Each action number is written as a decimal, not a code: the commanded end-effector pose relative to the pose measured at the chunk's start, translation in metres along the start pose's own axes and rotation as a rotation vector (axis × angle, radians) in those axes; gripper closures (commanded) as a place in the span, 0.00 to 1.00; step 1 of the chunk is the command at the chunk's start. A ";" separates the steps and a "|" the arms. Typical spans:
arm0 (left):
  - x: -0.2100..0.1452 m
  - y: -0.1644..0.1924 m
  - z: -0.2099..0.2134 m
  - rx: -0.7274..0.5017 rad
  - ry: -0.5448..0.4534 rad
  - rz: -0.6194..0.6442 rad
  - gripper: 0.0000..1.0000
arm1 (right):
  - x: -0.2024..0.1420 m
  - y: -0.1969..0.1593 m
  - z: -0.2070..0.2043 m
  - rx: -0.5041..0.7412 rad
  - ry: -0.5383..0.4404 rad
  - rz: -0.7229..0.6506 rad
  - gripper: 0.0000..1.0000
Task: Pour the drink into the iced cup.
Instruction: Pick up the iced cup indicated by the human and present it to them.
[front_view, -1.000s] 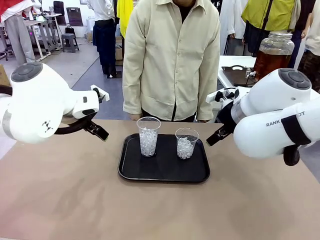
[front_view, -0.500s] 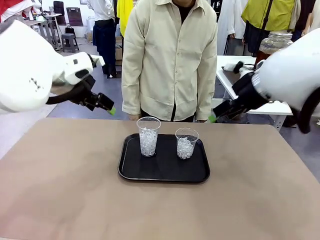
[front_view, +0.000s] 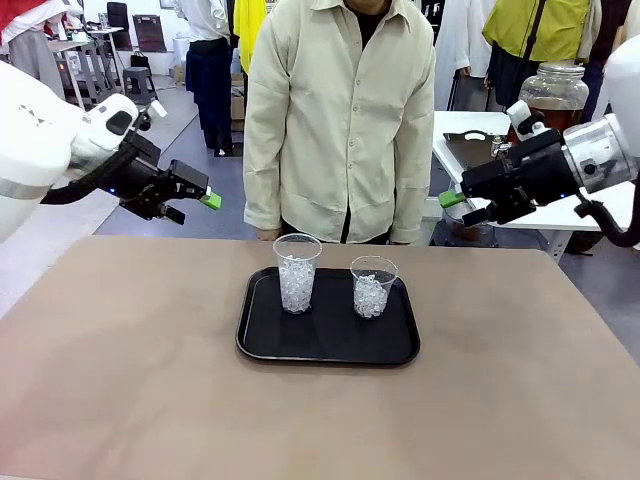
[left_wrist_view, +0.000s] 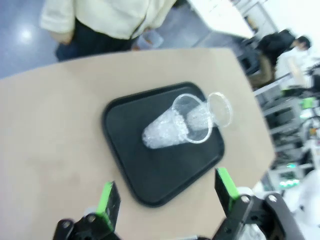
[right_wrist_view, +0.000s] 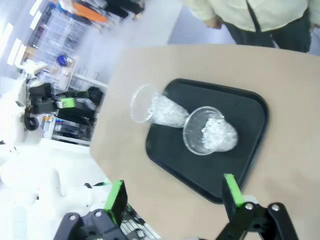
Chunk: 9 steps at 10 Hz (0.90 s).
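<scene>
the left gripper (front_view: 195, 208) hovers in the air above the far left side of the tan table (front_view: 120, 380), its fingers pointing toward the middle. its jaws are spread wide and hold nothing. in the left wrist view the green pads (left_wrist_view: 107, 195) stand far apart, with the tray and both cups showing in the gap beyond them. the right gripper (front_view: 460, 208) hovers above the far right side, mirroring the left. its jaws are also fully spread and empty, and it touches nothing.

a black tray (front_view: 262, 345) lies in the middle of the table. two clear plastic cups stand upright on its far half, near each other but apart. the taller iced cup (front_view: 297, 272) is on the robot's left and is filled with ice most of the way up. the shorter iced cup (front_view: 373, 287) is on the robot's right, with ice to about half its height. neither cup shows any brown liquid.

the drink (front_view: 528, 122) is amber-brown and sits inside a large clear glass jar (front_view: 552, 92) with a silvery lid. the jar stands on a white side table behind the right arm, well apart from the tray, and the arm hides part of its lower half.

a person (front_view: 340, 120) in a pale shirt stands at the table's far edge, just behind the tray, arms hanging down.
</scene>
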<state>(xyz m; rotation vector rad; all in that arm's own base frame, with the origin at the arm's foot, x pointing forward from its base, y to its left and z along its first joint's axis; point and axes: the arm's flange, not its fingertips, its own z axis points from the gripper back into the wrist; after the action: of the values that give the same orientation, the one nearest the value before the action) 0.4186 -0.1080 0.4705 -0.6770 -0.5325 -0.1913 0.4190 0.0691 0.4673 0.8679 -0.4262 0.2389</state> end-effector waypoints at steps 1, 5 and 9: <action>0.006 0.016 -0.013 -0.135 -0.010 0.038 0.00 | 0.006 -0.018 -0.012 0.061 0.020 -0.007 0.00; 0.000 0.004 0.000 -0.064 -0.011 0.034 0.00 | -0.004 -0.018 -0.008 0.047 0.023 -0.031 0.00; 0.001 0.005 0.005 -0.092 -0.006 0.058 0.00 | 0.001 -0.020 -0.011 0.073 0.076 -0.103 0.00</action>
<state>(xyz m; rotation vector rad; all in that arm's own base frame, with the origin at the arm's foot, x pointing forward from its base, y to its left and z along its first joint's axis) 0.4199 -0.1034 0.4665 -0.7280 -0.5179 -0.1756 0.4225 0.0623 0.4429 0.8971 -0.3468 0.2282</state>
